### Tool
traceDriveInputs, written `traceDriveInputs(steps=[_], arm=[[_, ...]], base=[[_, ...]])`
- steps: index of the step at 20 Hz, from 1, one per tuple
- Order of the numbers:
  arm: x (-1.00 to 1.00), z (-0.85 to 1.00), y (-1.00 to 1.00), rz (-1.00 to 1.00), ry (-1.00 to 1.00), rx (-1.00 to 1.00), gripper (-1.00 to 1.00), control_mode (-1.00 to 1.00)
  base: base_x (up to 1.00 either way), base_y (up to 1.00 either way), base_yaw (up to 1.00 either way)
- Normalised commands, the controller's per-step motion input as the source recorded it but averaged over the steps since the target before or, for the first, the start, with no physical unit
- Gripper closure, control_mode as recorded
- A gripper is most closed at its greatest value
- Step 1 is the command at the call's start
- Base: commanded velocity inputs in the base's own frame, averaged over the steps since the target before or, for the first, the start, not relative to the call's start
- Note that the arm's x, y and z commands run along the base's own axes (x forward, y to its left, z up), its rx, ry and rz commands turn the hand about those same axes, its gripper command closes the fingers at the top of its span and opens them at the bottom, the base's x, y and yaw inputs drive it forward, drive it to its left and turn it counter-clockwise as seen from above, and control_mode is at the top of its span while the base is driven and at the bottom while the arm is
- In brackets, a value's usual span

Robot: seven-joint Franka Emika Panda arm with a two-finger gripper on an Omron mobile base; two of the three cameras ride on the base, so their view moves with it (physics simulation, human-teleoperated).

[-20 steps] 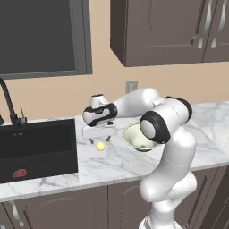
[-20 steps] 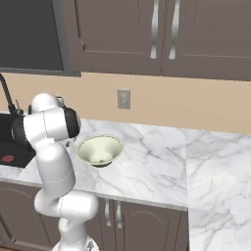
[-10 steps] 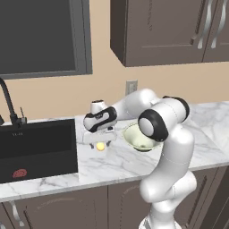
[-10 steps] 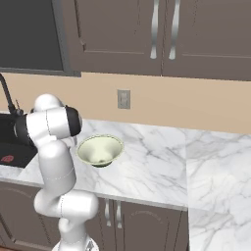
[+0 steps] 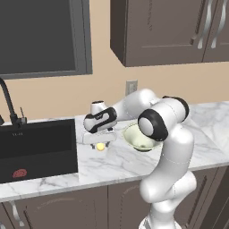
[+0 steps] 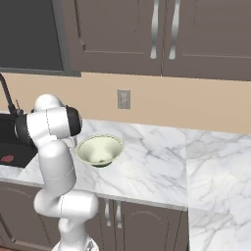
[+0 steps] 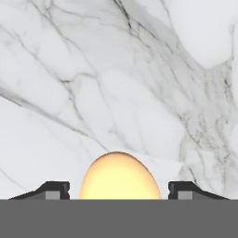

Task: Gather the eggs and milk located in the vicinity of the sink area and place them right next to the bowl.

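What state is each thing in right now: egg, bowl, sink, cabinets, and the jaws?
egg: on the marble counter, between the jaws, gaps on both sides, not gripped
gripper: down over the egg, jaws apart
bowl: upright, nothing visible inside, on the counter right of the egg
sink: no water running, flat red round thing lying in the basin
upper cabinets: doors shut

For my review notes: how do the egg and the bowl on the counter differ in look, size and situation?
The egg is a tiny yellow-orange oval; the bowl is a wide, pale cream-green cone, open at the top and far larger. The egg lies under the tool, between its fingertips in the hand view; the bowl stands apart to its right, partly behind the arm's elbow. Both rest on the marble counter, right of the sink.
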Motion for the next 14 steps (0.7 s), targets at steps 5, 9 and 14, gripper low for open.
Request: traceDriveInputs(steps=[5,9,14], arm=[[0.0,0.0,0.0,0.0,0.0,0.0,1.0,-1.0],[-0.07,0.0,0.0,0.0,-0.03,0.0,1.0,-1.0],[-0.66,0.17,0.03,0.0,-0.25,0.0,1.0,-1.0]], base=[[0.0,0.0,0.0],[0.0,0.0,0.0],[0.0,0.0,0.0]])
